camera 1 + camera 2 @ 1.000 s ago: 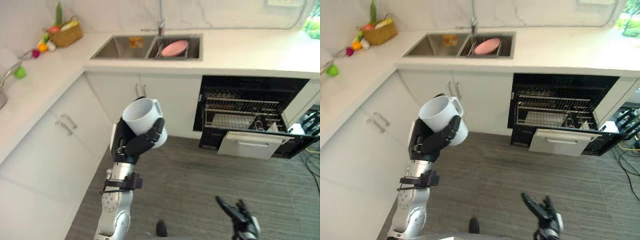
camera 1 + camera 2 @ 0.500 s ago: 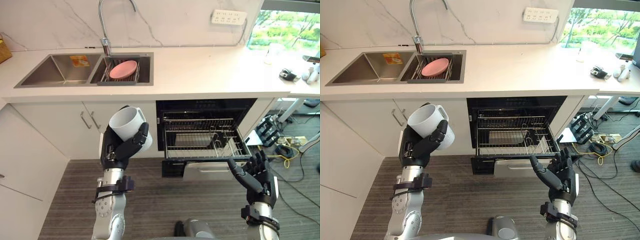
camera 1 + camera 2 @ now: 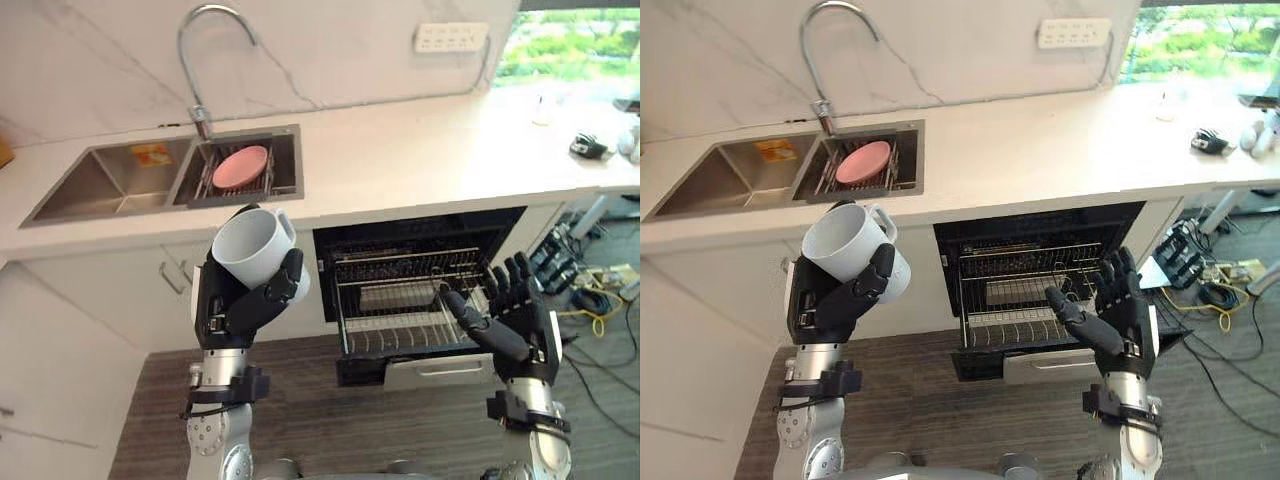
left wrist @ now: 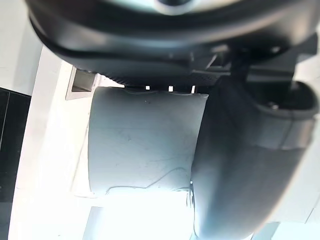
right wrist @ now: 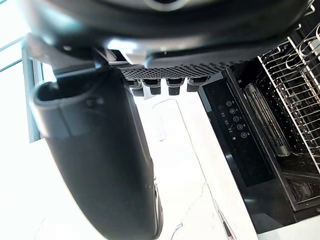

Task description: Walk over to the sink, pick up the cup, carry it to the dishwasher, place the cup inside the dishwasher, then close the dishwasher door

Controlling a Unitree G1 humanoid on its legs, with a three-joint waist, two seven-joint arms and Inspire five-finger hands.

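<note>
right hand (image 3: 522,322) higher, before dishwasher rack (image 3: 392,300); cup (image 3: 250,250) in left hand (image 3: 232,306)

From where I stand I count one white cup (image 3: 255,245), one pink plate (image 3: 241,165), one curved tap (image 3: 200,60) over one sink (image 3: 100,195) of two basins, one open dishwasher (image 3: 420,228) holding one wire rack (image 3: 400,325), and one socket strip (image 3: 452,37) on the wall.

Head stereo over dishwasher (image 3: 420,290); wrist cams close-up
</note>
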